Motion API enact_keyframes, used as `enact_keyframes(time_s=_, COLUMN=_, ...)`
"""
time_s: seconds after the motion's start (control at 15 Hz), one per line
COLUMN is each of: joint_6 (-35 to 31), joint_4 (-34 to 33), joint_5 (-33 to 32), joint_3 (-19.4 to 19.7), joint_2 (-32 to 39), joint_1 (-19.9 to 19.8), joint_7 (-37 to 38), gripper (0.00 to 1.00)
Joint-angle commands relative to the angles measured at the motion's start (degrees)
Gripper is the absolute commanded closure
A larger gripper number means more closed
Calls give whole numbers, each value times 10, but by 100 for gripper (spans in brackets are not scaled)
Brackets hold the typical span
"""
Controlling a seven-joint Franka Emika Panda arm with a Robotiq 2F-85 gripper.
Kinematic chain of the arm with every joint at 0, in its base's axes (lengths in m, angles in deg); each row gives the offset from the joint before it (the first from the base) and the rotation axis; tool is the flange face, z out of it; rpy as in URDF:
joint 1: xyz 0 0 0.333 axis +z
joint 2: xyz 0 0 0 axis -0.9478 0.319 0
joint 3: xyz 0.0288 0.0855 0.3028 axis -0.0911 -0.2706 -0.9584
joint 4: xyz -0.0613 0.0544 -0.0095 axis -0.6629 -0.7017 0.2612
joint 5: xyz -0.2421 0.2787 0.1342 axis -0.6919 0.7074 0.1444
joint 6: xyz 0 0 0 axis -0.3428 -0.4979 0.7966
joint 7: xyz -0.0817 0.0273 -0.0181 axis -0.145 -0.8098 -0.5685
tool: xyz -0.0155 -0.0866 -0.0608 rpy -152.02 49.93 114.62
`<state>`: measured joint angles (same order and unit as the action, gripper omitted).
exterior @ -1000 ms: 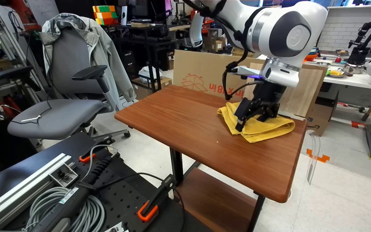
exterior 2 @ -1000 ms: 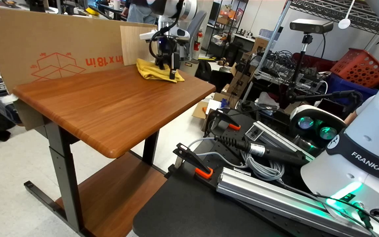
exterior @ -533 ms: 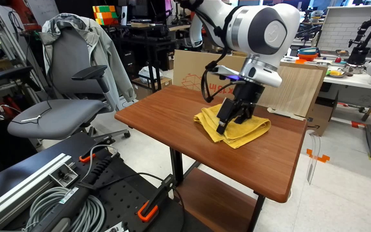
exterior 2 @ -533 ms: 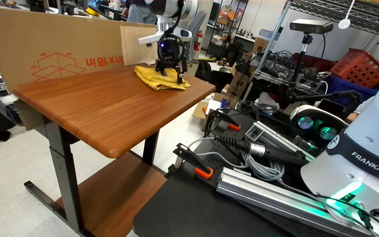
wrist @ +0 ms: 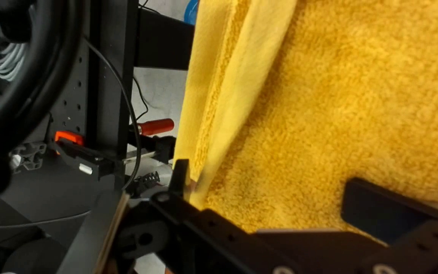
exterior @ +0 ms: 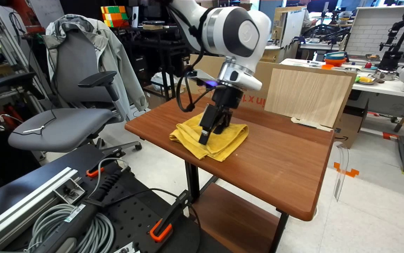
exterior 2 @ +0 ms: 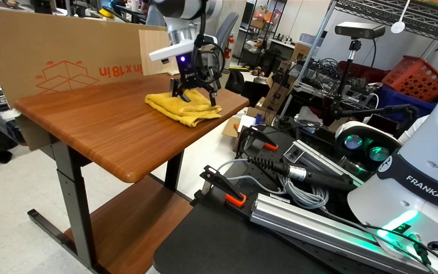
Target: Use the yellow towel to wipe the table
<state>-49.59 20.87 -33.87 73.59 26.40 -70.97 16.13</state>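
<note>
Chair (exterior: 65, 128): seen at the far left of an exterior view, well apart from the table (exterior: 279, 158).
Jacket (exterior: 119, 66): draped over the chair's back.
Bench (exterior: 135, 207): seen at lower left, with a grey cable (exterior: 103, 225) coiled on it.
Clamp (exterior: 175, 209): fixed at the bench's edge, its orange part exposed.
Towel (exterior: 220, 144): laid folded on the table, toward its left end in an exterior view and near its long front edge; stacked layers are shown in the wrist view.
Claw (exterior: 210, 136): pointed down, fingers (wrist: 379, 213) spread wide apart; one is seen at the folded edge, the other over the pile. The towel is touched from above, not pinched.
Arm (exterior: 228, 31): held above the towel, black cables strapped along it.
Cardboard (exterior 2: 101, 45): stood behind the table, printed in red.
Board (exterior: 307, 95): set upright against the cardboard.
Bowls (exterior: 334, 60): stacked on a white counter (exterior: 381, 89) at the right.
</note>
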Motion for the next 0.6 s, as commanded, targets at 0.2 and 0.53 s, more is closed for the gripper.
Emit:
enact_keyframes(time_s=0.2, joint_6=-14, joint_4=-66, joint_5=43, joint_3=-82, joint_2=55, joint_1=56, joint_7=-56, gripper=0)
enact_keyframes(time_s=0.53, joint_6=-28, joint_4=-188, joint_5=72, joint_3=-92, joint_2=128, joint_1=91, joint_7=-28, gripper=0)
